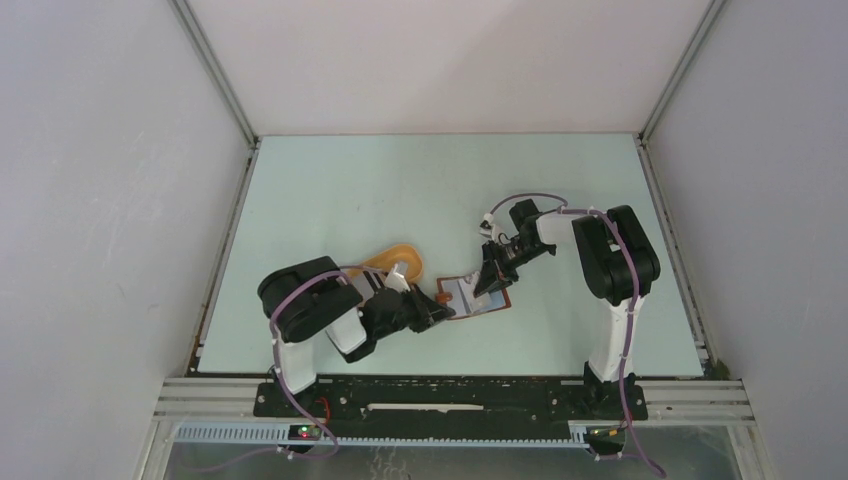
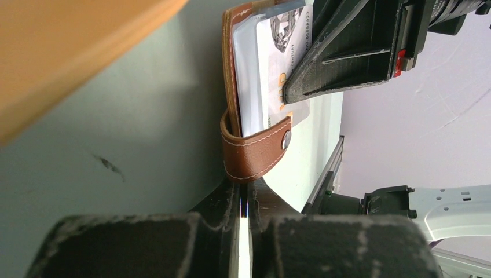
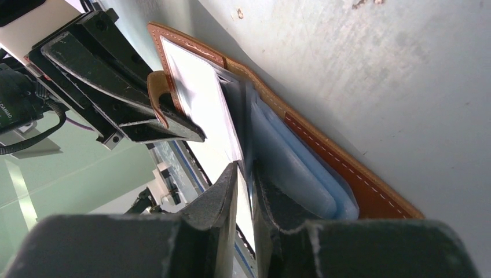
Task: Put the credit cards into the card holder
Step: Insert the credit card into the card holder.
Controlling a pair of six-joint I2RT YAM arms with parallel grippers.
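Card holder [image 3: 301, 162], brown stitched leather, snap strap [image 2: 255, 152], white card [image 2: 278, 58] apparently inside

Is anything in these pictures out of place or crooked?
Yes. The credit card sits only partly inside the card holder; its corner sticks out past the strap. Nothing is spilled or damaged.

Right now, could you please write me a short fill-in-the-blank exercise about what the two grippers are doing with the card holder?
1. The left gripper is shut on the card holder's brown ____.
2. The right gripper pinches a thin white ____ at the open card holder.
3. In the top view, the orange tray lies on the ____ gripper's side of the card holder.
Missing words: strap; credit card; left.
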